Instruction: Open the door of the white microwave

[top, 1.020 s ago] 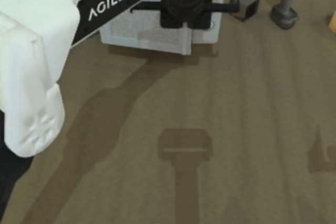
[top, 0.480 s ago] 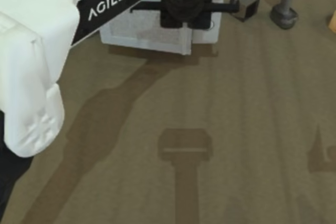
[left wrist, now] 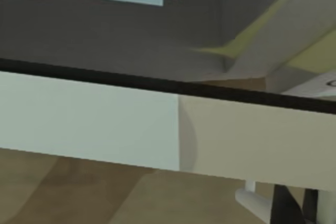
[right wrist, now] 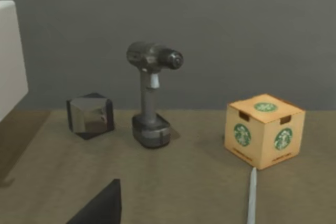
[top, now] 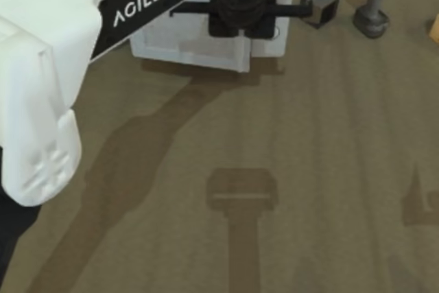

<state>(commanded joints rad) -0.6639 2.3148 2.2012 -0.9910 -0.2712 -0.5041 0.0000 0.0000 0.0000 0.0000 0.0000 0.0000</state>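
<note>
Microwave (top: 206, 42) sits at the far edge of the table (top: 329, 169), a bit left of the middle in the top view. Its door (top: 195, 46) covers most of the front and looks almost shut, with only its right edge poking out a little toward the camera. That small gap hints the pull has only just begun, so most of the job is probably left to do.

The left arm (top: 62, 53) reaches across from the left, and the left gripper (top: 236, 29) sits right at that free edge of the door. That spot makes sense, since the door swings from its other side and the free edge is the easy place to tug. The dark gripper body hides its fingers from above, and the left wrist view is filled by a pale panel, so I cannot tell if they are spread or pinching the door.

The right arm is parked out of the top view. Its wrist view looks at a drill (right wrist: 149, 98), a dark cube (right wrist: 90, 115) and a small orange box (right wrist: 264, 129) at the far right of the table, with the cube right beside the microwave
</note>
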